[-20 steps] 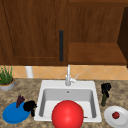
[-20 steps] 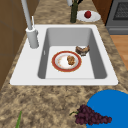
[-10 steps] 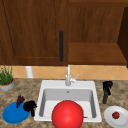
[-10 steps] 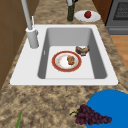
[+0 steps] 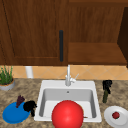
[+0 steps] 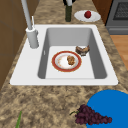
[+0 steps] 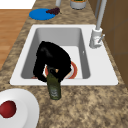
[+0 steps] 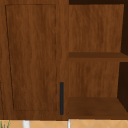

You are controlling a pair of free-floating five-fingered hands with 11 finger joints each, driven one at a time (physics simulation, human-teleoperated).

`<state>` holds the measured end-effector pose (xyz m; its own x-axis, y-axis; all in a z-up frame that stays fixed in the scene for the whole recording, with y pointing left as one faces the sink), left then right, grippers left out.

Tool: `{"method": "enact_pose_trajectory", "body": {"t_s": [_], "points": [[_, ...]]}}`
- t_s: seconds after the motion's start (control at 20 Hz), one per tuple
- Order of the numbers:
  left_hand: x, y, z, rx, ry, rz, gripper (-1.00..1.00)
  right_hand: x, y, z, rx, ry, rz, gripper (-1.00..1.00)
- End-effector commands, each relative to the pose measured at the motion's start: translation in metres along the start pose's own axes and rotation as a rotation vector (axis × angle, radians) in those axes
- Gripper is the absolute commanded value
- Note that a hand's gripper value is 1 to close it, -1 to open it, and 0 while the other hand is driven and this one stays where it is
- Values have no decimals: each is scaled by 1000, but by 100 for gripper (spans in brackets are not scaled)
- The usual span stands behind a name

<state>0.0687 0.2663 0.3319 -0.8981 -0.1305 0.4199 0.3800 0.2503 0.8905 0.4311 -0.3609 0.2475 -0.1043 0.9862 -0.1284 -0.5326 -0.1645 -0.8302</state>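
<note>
My right hand (image 5: 107, 84) is curled over the top of a dark green bottle (image 5: 105, 96) standing on the counter to the right of the sink (image 5: 42, 93). From the right side, this hand (image 7: 53, 58) wraps the neck of the bottle (image 7: 54, 88), which stands by the sink's rim. My left hand (image 5: 29, 106) hovers with relaxed fingers at the right edge of a blue plate (image 5: 13, 115), beside a bunch of dark grapes (image 5: 19, 100). It holds nothing.
In the sink lie a red-rimmed plate (image 6: 66, 61) with food on it and a small brown item (image 6: 82, 49). A white plate (image 5: 122, 120) with a red apple (image 5: 115, 115) sits front right. A large red round thing (image 5: 67, 114) stands at the sink's front. A faucet (image 5: 68, 76) rises behind; a potted plant (image 5: 6, 79) is far left.
</note>
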Motion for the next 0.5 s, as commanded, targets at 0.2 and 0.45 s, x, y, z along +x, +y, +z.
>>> {"method": "enact_pose_trajectory", "body": {"t_s": [0.2, 0.45], "points": [[0, 0, 0, 0, 0, 0, 0, 0, 13, -35, 74, 8, 3, 100], [0, 0, 0, 0, 0, 0, 0, -3, 1, -23, 102, -1, -13, 100]]}}
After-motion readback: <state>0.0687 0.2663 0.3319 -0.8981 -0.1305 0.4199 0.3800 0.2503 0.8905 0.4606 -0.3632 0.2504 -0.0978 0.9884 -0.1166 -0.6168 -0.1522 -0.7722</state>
